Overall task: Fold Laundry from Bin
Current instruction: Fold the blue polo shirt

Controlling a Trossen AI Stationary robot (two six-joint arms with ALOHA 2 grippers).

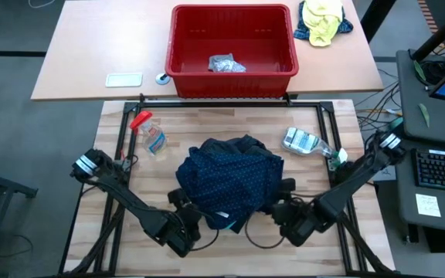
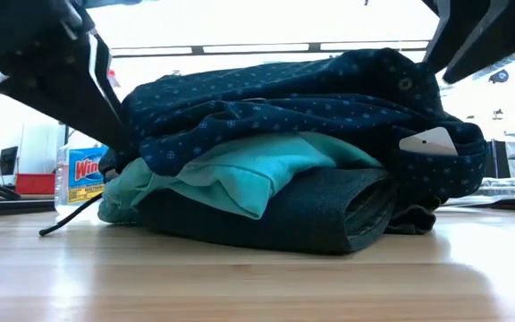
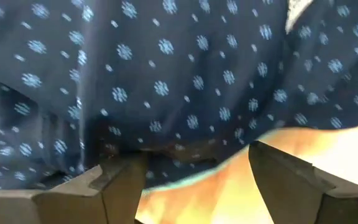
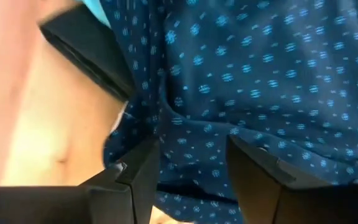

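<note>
The laundry [image 1: 232, 181] sits stacked at table centre, navy dotted shirt [image 2: 311, 98] over turquoise [image 2: 240, 174] and dark grey [image 2: 284, 215]; the left gripper [image 3: 194, 180] at its seven o'clock edge, jaws wide, empty; the right gripper [image 4: 191, 168] at five o'clock, jaws partly open over cloth; the bin [image 1: 232, 73] at twelve o'clock holds one grey item [image 1: 226, 65].

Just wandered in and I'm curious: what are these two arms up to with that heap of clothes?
They are folding laundry. A navy dotted shirt lies on top of a stack on the wooden table, over a turquoise garment and a dark grey one. The left gripper and right gripper sit at the pile's near edge, jaws open. The red bin behind holds one small light grey item.
</note>
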